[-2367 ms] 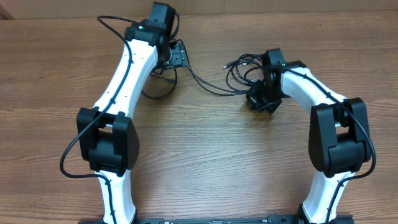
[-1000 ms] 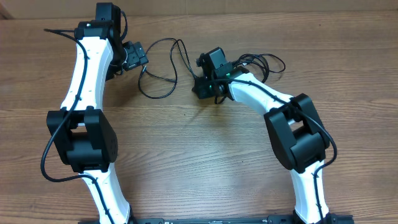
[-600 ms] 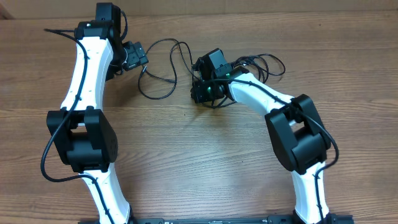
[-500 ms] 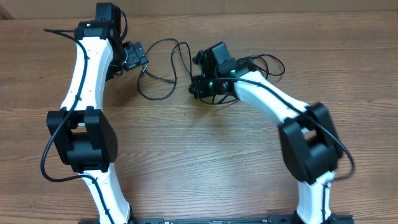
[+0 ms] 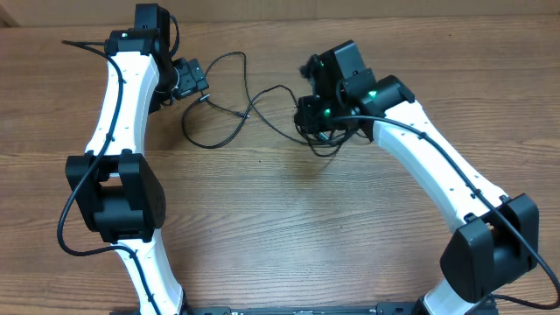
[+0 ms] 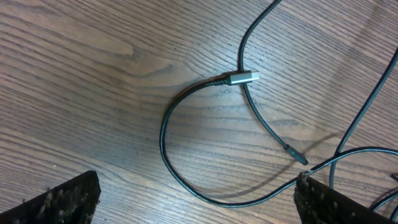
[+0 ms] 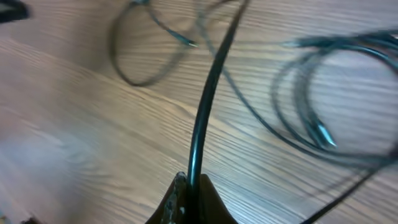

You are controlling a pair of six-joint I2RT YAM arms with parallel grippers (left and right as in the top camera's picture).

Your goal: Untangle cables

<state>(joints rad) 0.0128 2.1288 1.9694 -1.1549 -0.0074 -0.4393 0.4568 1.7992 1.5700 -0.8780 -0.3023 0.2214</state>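
Across the far middle of the wooden surface (image 5: 289,227), the cables (image 6: 163,134) are thin, black and limp, strung left to right between the two arms. In the left wrist view one cord bends into an open loop and ends in a silver-sleeved plug (image 6: 244,78) that points right. That plug lies across a second strand, which runs down to a small dark plug (image 6: 301,158) aimed toward the lower right.

The left tool (image 5: 188,80) sits at the far left with its jaws spread wide and nothing between them. The loop lies just ahead of its two fingers, and a strand passes close by one of them; contact there cannot be judged.

The right tool (image 7: 189,183) is clamped shut on a single strand. From its fingertips that strand runs straight up the right wrist view, leaning slightly right. Beside it, to the right, several loose coils (image 7: 323,106) lie blurred on the wood. Seen from overhead, a tangled bunch sits directly beneath this tool, right of centre, and one line trails from it leftward to the loop by the left tool.
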